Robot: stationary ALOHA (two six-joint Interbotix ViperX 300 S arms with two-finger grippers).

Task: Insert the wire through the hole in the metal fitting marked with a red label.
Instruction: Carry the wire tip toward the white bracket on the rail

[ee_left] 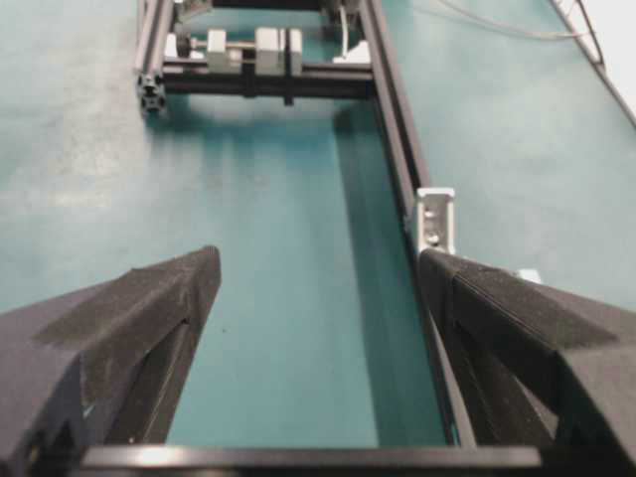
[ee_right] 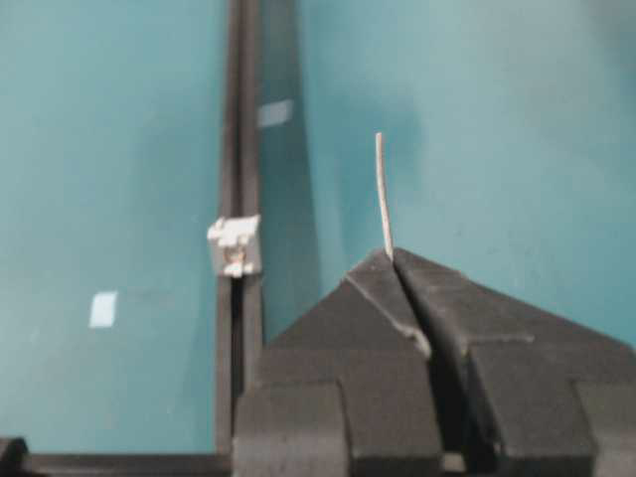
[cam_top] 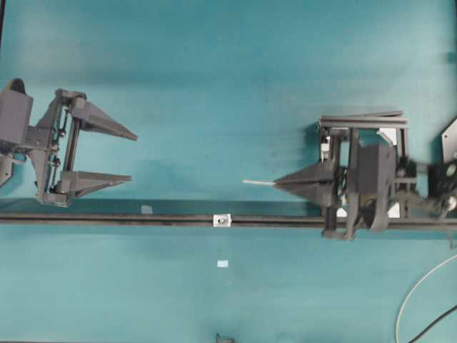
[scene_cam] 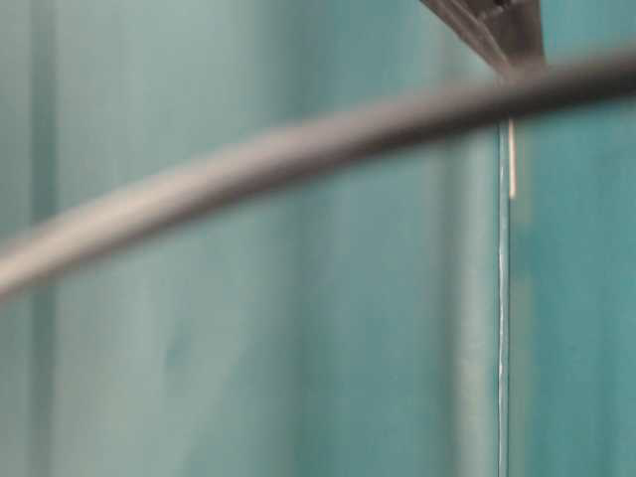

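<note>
The right tool, clenched on the wire, holds the strand level above the teal tabletop, its free end pointing toward the left tool, which hangs released with fingers spread wide. The metal fitting sits on the black rail, near the wire's tip and apart from it.
</note>
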